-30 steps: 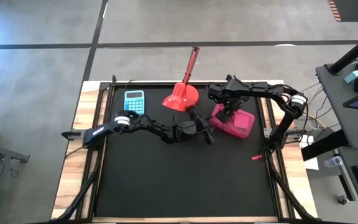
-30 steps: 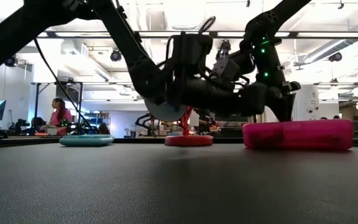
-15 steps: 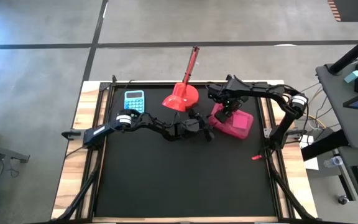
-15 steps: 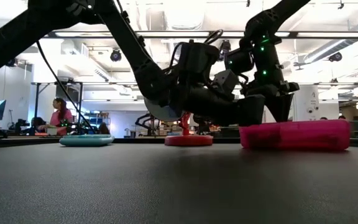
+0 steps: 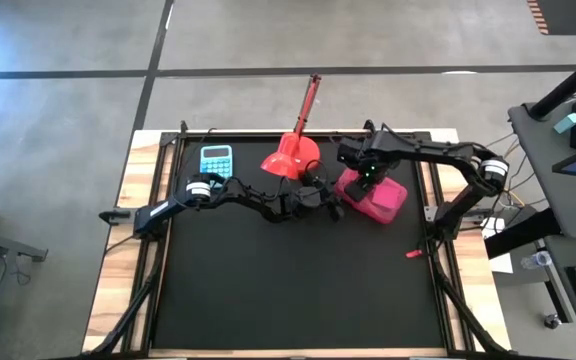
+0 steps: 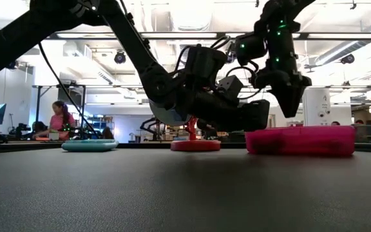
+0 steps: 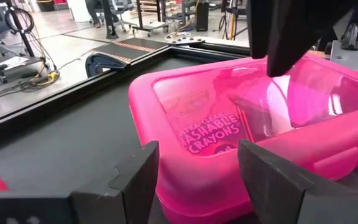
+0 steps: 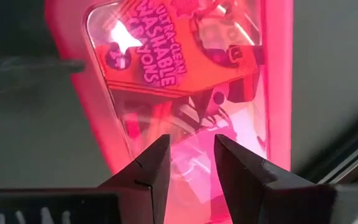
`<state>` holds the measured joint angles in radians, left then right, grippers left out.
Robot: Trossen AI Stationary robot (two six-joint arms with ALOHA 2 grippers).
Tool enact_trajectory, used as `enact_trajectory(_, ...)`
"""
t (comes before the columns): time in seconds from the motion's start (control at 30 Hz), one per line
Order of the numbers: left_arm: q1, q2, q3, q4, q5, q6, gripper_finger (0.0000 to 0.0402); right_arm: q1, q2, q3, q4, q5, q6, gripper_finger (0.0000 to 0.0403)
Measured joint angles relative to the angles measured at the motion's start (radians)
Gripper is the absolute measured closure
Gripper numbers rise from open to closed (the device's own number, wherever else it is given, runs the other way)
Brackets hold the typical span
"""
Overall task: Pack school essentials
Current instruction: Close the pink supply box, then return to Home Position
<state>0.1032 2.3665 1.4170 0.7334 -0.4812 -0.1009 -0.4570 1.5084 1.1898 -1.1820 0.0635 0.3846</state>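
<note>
high: overhead | low: table-level | wrists: close on pink case [image 7: 229,124]

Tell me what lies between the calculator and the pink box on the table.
In the high view, the red desk lamp sits between the calculator and the pink box; the left tool is also there, close beside the box.

Pink case [image 5: 375,197], light-blue calculator [image 5: 216,161], red desk lamp.
</note>
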Motion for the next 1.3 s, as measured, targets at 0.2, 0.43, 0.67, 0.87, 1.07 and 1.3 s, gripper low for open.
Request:
enact_trajectory(0.2,-0.002,0.0,0.002,0.001,0.001,0.002,0.0198,0.035,-0.001,-0.021,0.01,0.003,0.011,0.0292)
enact_trajectory(0.43,-0.023,-0.027,-0.002,0.003,0.005,0.076,0.0198,0.048,-0.048,-0.016,0.009,0.007,0.014,0.0295)
enact_trajectory(0.67,-0.086,-0.075,-0.013,-0.006,0.012,0.134,0.0198,0.076,-0.217,-0.028,0.029,0.104,-0.017,0.0297)
enact_trajectory(0.87,-0.162,-0.162,-0.041,-0.112,0.01,0.164,0.0198,0.149,-0.411,-0.125,0.184,0.176,-0.033,0.03)
enact_trajectory(1.07,-0.245,-0.321,-0.145,-0.259,0.007,0.137,0.0198,0.281,-0.607,-0.321,0.371,0.173,-0.032,0.0299)
enact_trajectory(1.3,-0.366,-0.592,-0.494,-0.147,-0.007,0.017,0.0198,0.449,-0.777,-0.527,0.587,0.178,-0.029,0.03)
